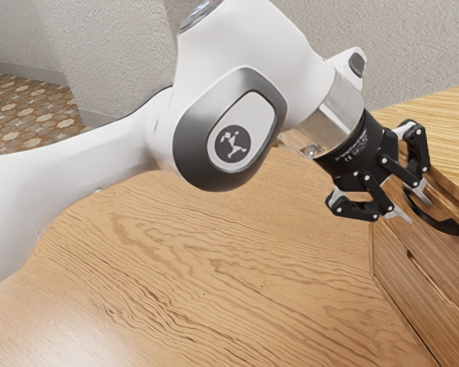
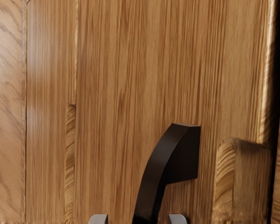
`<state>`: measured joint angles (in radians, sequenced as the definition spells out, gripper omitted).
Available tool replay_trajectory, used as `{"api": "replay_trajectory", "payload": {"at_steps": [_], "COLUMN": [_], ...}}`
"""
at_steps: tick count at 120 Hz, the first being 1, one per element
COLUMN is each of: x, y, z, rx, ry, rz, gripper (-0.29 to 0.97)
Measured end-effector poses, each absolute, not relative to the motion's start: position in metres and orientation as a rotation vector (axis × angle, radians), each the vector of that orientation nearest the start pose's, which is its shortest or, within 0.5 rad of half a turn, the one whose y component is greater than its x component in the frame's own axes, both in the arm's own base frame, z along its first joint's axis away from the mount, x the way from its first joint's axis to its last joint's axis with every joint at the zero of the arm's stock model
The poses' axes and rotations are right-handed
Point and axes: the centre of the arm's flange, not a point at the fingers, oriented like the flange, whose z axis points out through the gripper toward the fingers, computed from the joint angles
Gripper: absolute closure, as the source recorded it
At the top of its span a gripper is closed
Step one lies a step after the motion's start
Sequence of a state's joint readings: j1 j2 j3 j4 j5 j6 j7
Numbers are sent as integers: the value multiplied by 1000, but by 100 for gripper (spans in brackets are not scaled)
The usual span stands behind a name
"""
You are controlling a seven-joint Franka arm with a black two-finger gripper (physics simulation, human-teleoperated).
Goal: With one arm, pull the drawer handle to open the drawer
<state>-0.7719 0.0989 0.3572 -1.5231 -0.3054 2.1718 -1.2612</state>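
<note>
Gripper at the drawer handle

The white arm (image 1: pixel 138 153) reaches in from the exterior view's left, across a wooden table (image 1: pixel 214 275), to a wooden cabinet (image 1: pixel 444 115) at the exterior view's right. Its black gripper (image 1: pixel 409 205) is tilted down at the drawer (image 1: pixel 413 241) front, fingers spread, with the near end of the dark handle (image 1: pixel 442 223) between the silver tips. Behind are a grey wall (image 1: pixel 99 46) and a patterned floor (image 1: pixel 23 107).
</note>
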Motion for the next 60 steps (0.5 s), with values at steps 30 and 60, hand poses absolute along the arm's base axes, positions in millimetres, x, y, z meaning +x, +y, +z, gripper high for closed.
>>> {"api": "replay_trajectory", "payload": {"at_steps": [30,60], "x": [569,567], "y": [-280,-280], "z": [655,655], "rx": [2277,2278], "ry": [1151,1152], "rz": [221,215], "gripper": [64,74]}}
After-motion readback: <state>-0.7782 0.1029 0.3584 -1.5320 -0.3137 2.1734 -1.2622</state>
